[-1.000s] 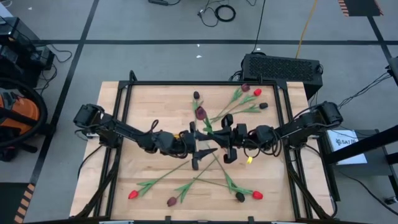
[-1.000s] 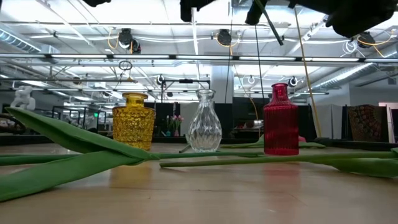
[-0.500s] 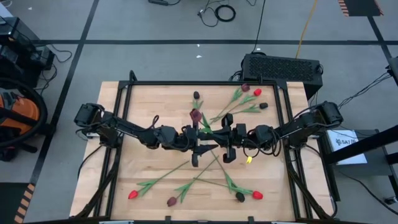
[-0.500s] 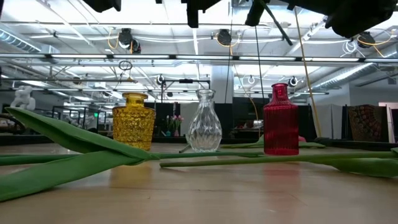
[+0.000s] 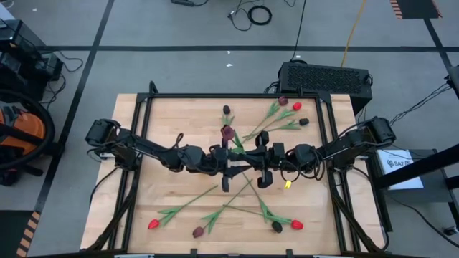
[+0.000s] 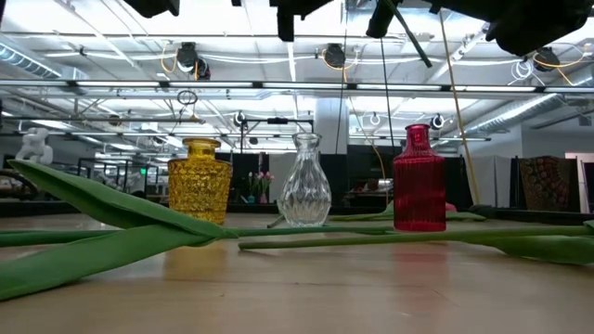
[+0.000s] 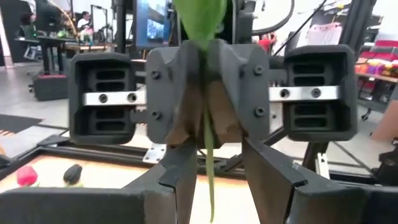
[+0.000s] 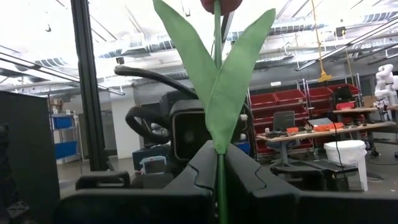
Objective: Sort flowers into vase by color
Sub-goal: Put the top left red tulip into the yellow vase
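Note:
Both grippers meet over the middle of the table. My right gripper (image 5: 251, 163) (image 8: 217, 163) is shut on a tulip with a dark red head (image 5: 228, 132) and two green leaves (image 8: 214, 81). My left gripper (image 5: 231, 165) (image 7: 217, 158) faces it, open, with one finger on either side of the thin stem (image 7: 209, 186), apart from it. Several other tulips lie flat on the wood: some near the far edge (image 5: 276, 115), others near the near edge (image 5: 237, 211). A yellow vase (image 6: 200, 181), a clear vase (image 6: 304, 181) and a red vase (image 6: 419, 178) stand upright in the low view. My right gripper pinches the tulip's stem (image 8: 218, 177) between its two fingers, just below where the leaves fork. The fingers lie across the stem, coming level from the table's right. The tulip is lifted clear of the table, its head toward the far edge.
A black frame (image 5: 215, 95) rims the wooden table (image 5: 165, 183). The lying tulips have red, maroon and near-black heads, such as a red one (image 5: 153, 223) and a near-black one (image 5: 304, 122). In the low view a green leaf and stems (image 6: 111, 218) lie close to the camera.
My left gripper has stayed close to the right gripper and the held tulip, and has partly closed. The right gripper has stayed in place, shut on the stem.

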Motion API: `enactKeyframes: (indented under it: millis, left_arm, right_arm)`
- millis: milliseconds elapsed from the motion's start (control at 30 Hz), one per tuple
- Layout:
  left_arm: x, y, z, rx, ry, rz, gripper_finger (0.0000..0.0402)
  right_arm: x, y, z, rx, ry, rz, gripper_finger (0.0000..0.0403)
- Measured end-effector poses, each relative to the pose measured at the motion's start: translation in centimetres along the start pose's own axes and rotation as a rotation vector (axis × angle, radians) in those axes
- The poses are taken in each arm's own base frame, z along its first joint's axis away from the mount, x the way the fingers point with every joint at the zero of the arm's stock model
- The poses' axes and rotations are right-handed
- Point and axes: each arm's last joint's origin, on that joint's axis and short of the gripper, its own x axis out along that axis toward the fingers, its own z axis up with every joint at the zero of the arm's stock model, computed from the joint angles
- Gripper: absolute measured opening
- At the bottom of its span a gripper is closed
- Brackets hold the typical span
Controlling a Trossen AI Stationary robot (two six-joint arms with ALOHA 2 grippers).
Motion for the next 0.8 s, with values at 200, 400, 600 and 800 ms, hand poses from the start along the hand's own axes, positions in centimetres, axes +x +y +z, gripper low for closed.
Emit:
enactKeyframes:
  millis: [200,400,600,800]
  left_arm:
    - [0.7,0.3,-1.9,0.012,0.045,0.011,0.0132]
    - [1.1,0.3,-2.0,-0.005,-0.001,-0.075,0.0132]
    - [1.3,0.8,-2.0,0.033,0.006,-0.069,0.0132]
    - [1.3,1.1,-1.9,0.05,0.007,-0.091,0.0132]
  right_arm:
    - [0.0,0.0,0.0,0.0,0.0,0.0,0.0006]
    - [0.0,0.0,0.0,0.0,0.002,-0.001,0.0006]
    - [0.0,0.0,-0.1,0.006,0.006,-0.001,0.0006]
    - [0.0,0.0,-0.2,0.003,0.017,-0.002,0.0006]
